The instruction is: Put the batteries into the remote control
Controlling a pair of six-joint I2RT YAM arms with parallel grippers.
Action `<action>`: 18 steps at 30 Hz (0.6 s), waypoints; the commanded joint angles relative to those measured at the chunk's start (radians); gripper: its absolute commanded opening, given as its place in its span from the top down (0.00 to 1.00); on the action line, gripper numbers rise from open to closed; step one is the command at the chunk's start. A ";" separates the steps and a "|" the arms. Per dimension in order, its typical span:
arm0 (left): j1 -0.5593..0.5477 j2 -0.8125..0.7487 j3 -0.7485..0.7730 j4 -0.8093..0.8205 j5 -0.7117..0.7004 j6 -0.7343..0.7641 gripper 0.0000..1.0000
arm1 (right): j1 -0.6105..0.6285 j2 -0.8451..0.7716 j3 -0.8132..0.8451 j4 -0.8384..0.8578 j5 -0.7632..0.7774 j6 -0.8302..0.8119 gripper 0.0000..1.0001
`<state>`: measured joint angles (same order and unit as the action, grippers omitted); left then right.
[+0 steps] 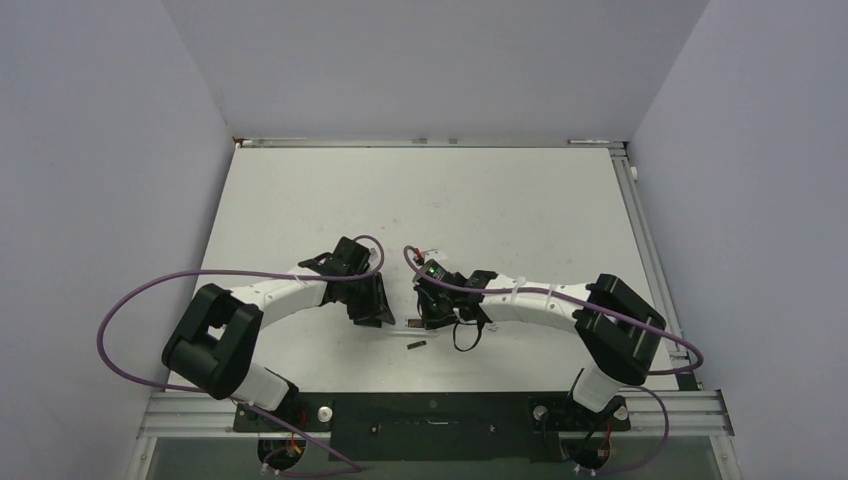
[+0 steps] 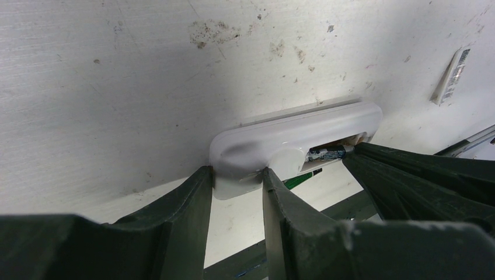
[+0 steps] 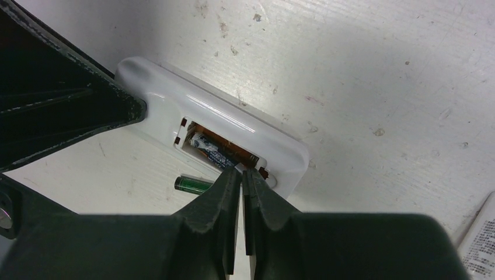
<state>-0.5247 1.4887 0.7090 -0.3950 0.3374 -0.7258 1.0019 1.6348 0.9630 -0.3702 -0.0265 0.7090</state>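
The left fingers (image 2: 187, 221) are gripping one end of the remote control (image 3: 233, 125) on the counter (image 3: 379, 70). The battery (image 3: 210, 150) in its open slot is showing blue-and-white print too blurred to read. The right fingers (image 3: 225, 198) are sitting closed at the slot's 4 o'clock end, partly hiding a green-tipped second battery (image 3: 192, 185) lying at the remote's 7 o'clock.

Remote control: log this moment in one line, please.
left gripper: shut on remote control | right gripper: shut, tips at first battery in battery slot | second battery: loose on table beside remote control
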 commanded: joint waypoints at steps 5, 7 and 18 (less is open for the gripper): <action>-0.017 0.003 0.009 0.023 -0.007 0.003 0.77 | 0.016 0.055 0.072 -0.039 0.004 -0.043 0.91; -0.017 0.004 0.010 0.021 -0.007 0.004 0.77 | 0.028 0.072 0.092 -0.065 0.019 -0.058 0.91; -0.017 0.002 0.007 0.021 -0.007 0.005 0.77 | 0.081 0.138 0.149 -0.145 0.057 -0.094 0.91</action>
<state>-0.5247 1.4887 0.7090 -0.3950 0.3374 -0.7246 1.0458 1.7206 1.0904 -0.5049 0.0380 0.6201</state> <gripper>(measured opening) 0.302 0.087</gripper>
